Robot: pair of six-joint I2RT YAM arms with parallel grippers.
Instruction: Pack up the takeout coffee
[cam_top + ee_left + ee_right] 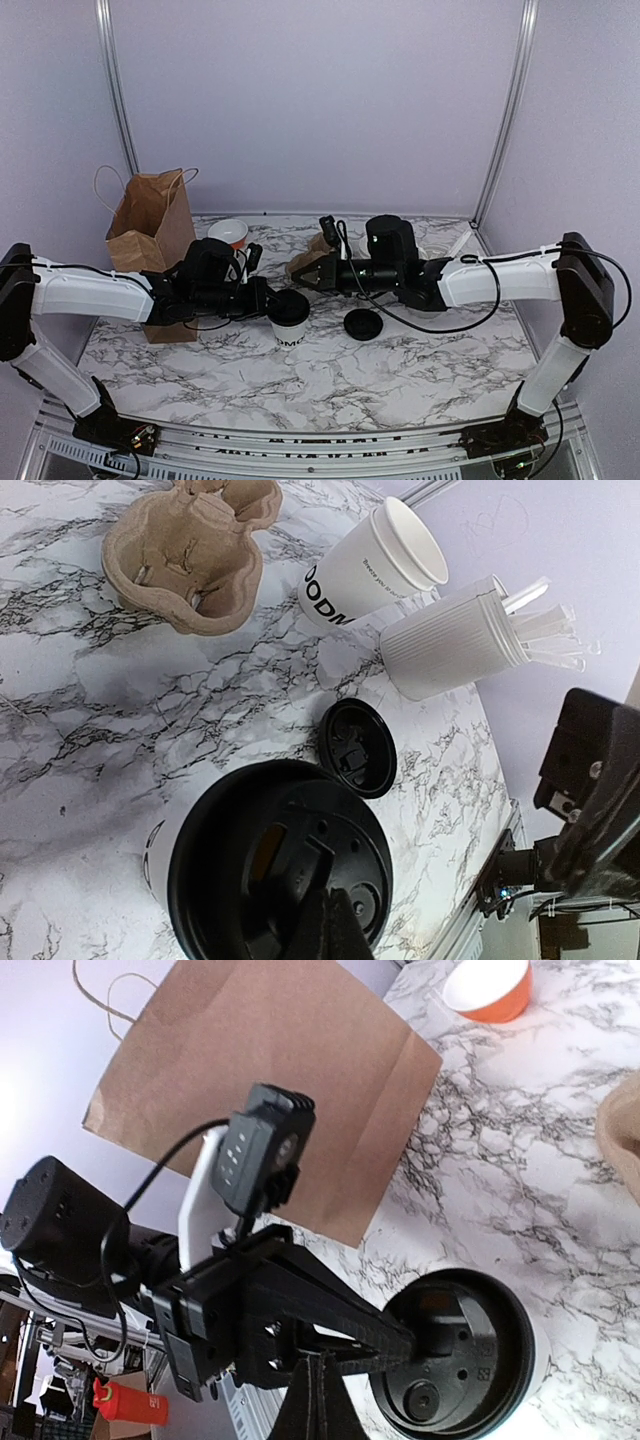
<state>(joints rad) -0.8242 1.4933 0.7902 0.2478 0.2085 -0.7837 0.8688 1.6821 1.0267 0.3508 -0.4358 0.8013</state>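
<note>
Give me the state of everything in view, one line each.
paper cup: upright, lidded.
black lid: on the cup.
spare lid: loose on the table.
paper bag: standing, open.
cup carrier: empty.
left gripper: shut, tip against the black lid.
right gripper: shut, empty.

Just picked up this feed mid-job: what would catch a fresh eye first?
The white paper cup at the table's centre has a black lid on it, and the shut left gripper has its tip at the lid's rim. A second black lid lies loose on the marble just to its right. A brown paper bag stands at the back left.
</note>
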